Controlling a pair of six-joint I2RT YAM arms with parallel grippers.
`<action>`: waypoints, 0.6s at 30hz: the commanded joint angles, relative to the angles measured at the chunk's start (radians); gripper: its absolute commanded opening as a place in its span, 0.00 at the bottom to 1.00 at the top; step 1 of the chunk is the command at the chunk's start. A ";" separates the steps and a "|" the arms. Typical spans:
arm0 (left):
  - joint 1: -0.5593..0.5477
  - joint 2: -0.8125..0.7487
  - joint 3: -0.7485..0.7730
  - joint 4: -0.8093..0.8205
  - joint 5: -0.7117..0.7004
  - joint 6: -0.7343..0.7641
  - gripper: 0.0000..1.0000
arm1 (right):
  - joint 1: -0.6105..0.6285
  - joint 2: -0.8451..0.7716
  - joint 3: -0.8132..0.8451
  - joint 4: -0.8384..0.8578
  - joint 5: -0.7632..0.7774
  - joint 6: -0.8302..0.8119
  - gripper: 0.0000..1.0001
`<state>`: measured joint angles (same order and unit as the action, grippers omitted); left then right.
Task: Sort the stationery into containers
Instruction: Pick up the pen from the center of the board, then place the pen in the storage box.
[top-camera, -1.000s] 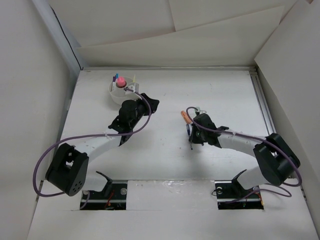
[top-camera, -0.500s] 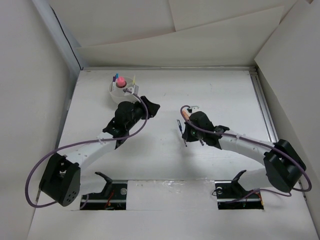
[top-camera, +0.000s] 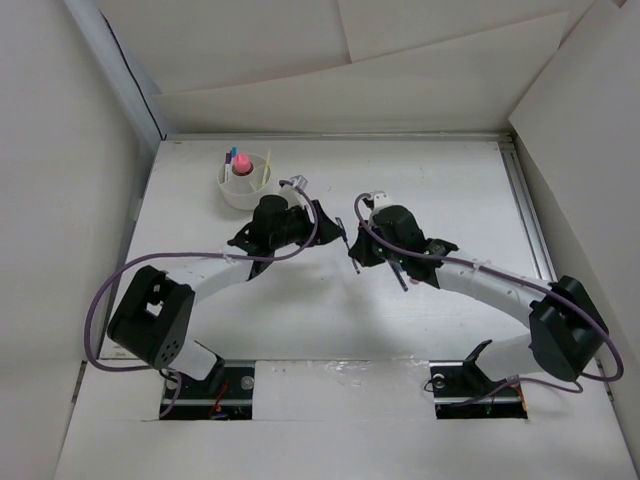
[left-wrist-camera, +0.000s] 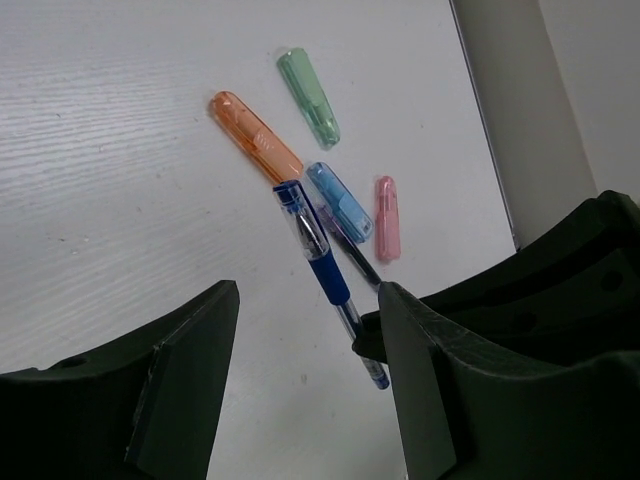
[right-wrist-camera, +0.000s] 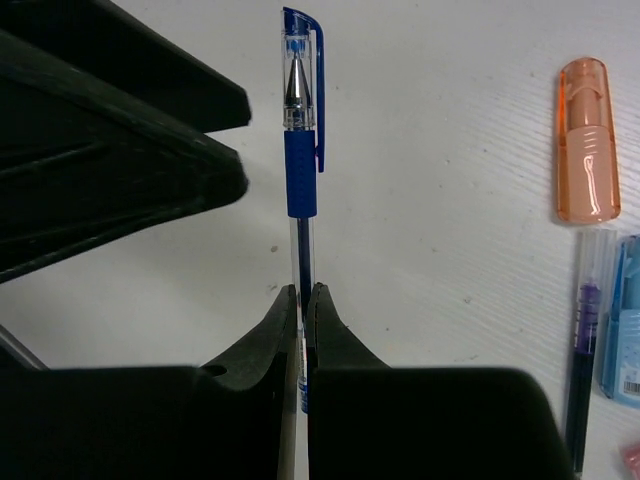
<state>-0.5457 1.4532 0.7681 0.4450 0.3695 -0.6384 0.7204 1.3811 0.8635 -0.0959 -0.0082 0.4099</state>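
Observation:
My right gripper (right-wrist-camera: 303, 290) is shut on the lower barrel of a blue pen (right-wrist-camera: 302, 150) and holds it off the table. In the top view the blue pen (top-camera: 346, 243) hangs between the two grippers. My left gripper (left-wrist-camera: 305, 300) is open, and the blue pen (left-wrist-camera: 315, 250) stands just ahead of its gap without touching it. Orange (left-wrist-camera: 255, 135), green (left-wrist-camera: 308, 97), blue (left-wrist-camera: 340, 200) and pink (left-wrist-camera: 387, 218) sticks lie on the table beyond. The white cup (top-camera: 243, 190) at the back left holds a pink-capped glue stick (top-camera: 240, 166) and a yellow pencil (top-camera: 266, 165).
A purple pen (right-wrist-camera: 585, 340) lies beside the blue stick (right-wrist-camera: 625, 340) and the orange stick (right-wrist-camera: 588, 140), to the right of my right gripper. The left gripper's black fingers (right-wrist-camera: 120, 150) fill the upper left of the right wrist view. White walls enclose the table.
The right gripper closed on the blue pen, lifted it and carried it left. The left gripper swung right, away from the cup, and opened towards the pen.

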 joint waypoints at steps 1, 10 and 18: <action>0.004 0.015 0.057 0.029 0.066 -0.001 0.55 | 0.004 0.003 0.048 0.081 -0.076 -0.020 0.00; -0.005 0.076 0.066 0.073 0.008 -0.001 0.46 | 0.013 0.012 0.057 0.099 -0.142 -0.020 0.00; -0.005 0.110 0.085 0.093 0.019 -0.010 0.07 | 0.013 0.012 0.057 0.108 -0.142 -0.020 0.00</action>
<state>-0.5579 1.5681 0.8272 0.5102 0.4053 -0.6815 0.7219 1.4109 0.8764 -0.0509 -0.1249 0.4000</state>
